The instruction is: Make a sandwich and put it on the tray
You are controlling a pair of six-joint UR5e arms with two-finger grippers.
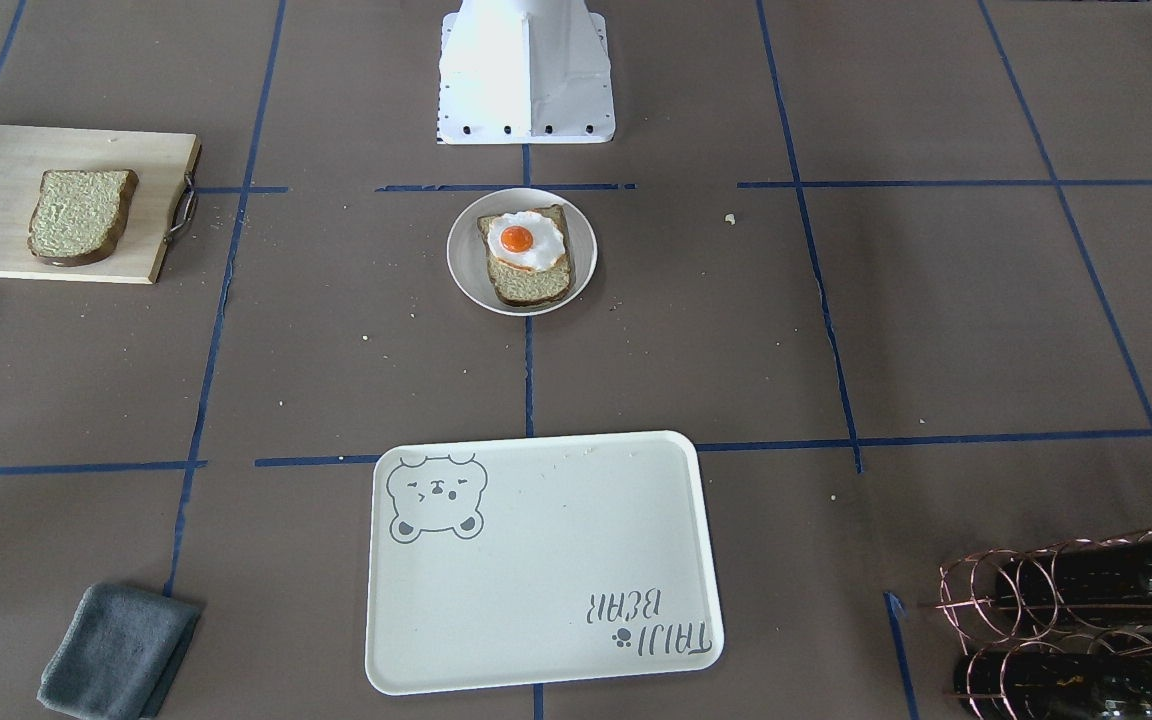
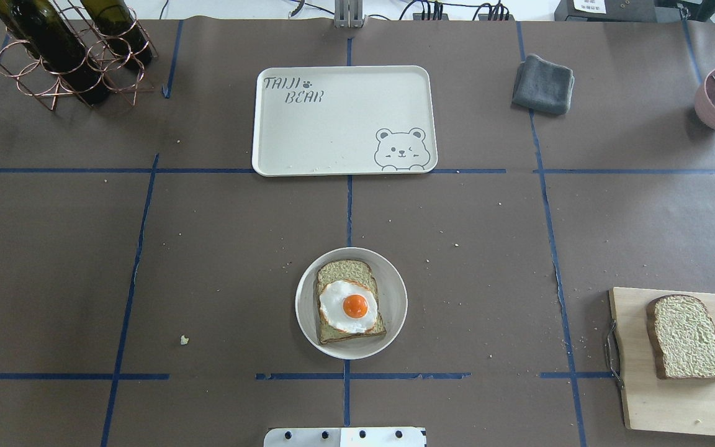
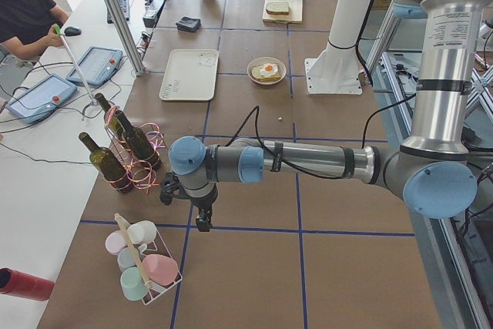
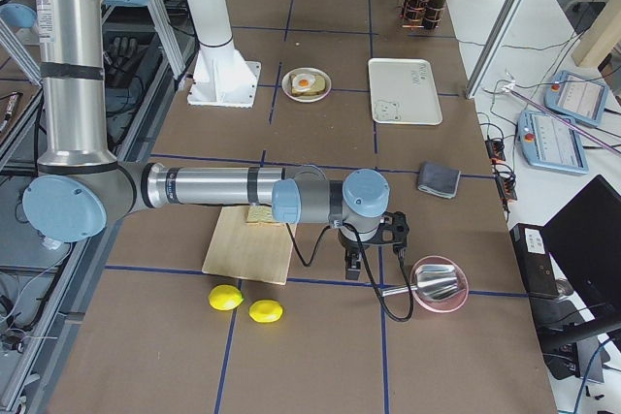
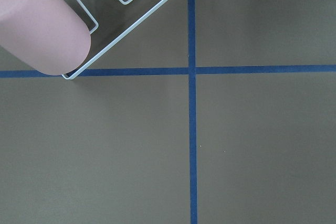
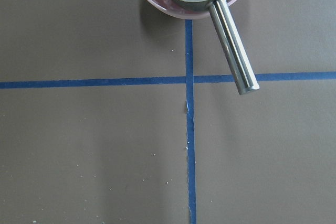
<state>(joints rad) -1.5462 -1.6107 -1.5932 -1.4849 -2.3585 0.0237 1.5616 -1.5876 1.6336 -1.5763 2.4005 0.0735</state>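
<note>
1. Sandwich. A round white plate [image 2: 395,298] stands on the worktop [image 2: 208,261] at the centre, near the robot base. The lower bread slice [image 2: 339,271] lies flat on the plate. The fried egg [image 2: 348,305] lies on this slice and covers its near part, yolk up. The second bread slice [image 2: 686,337] lies flat on the wooden cutting board [image 2: 661,403] at the near right, well apart from the plate.

2. Tray. The tray [image 2: 332,130] lies at the centre on the far side of the plate, apart from it, with nothing on it. A folded grey cloth [image 2: 542,84] lies to its right.

3. Left gripper [image 3: 202,221]. It points down above the worktop at the left end, near a wire rack of cups [image 3: 142,263]. It carries nothing. Its jaws are wide open.

4. Right gripper [image 4: 354,264]. It points down above the worktop at the right end, between the cutting board and a pink bowl [image 4: 440,285] holding a metal scoop [image 6: 231,45]. It carries nothing. Its jaws are wide open.
</note>
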